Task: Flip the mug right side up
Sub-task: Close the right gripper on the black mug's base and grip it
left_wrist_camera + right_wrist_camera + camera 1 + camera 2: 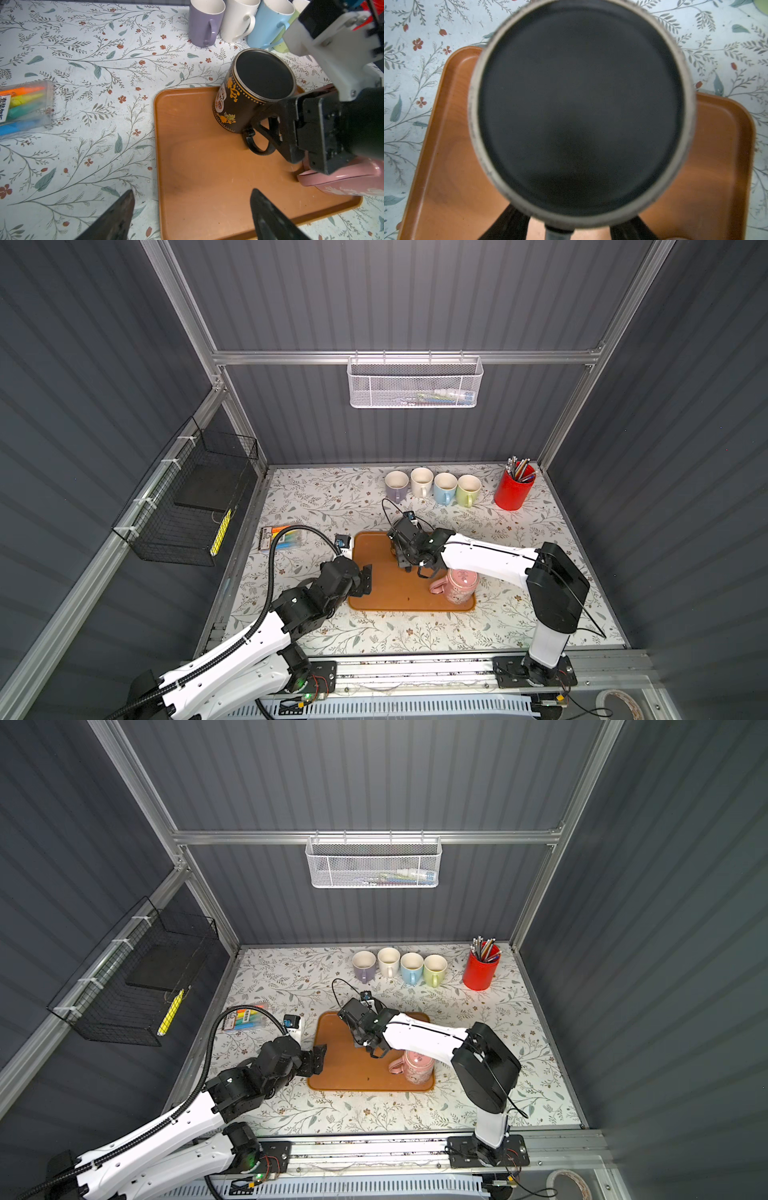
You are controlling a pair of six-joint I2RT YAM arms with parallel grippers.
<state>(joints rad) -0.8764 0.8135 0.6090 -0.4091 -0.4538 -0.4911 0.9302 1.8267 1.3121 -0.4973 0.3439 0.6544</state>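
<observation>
the black mug (245, 99) stands mouth down on the far part of the orange tray (187, 166), its dark base (581, 108) facing up. the right gripper (571, 227) sits at the mug's handle (256, 145). its fingers (510, 224) lie one on each side of the handle, with a sliver of tray showing in the gaps, so they are spread around it and not yet pinching.

the step in hand, as i judge it, is closing on the handle. close squarely, with the pads flat on the handle's two faces and deep enough to catch the loop rather than its outer edge. a shallow pinch would likely let the mug swing when it is turned. lift clear of the tray before rolling the wrist, since the rim needs room to sweep round.

the pink mug (459, 587) stands on the near right of the same tray, under the right arm, so the turn is safer toward the bare left part of the tray. the left gripper (192, 199) hovers over the tray's left edge, fingers wide apart and holding nothing. it could steady the mug's body if the grip slips, but it should keep out of the sweep. set the mug down base flat before letting go.
</observation>
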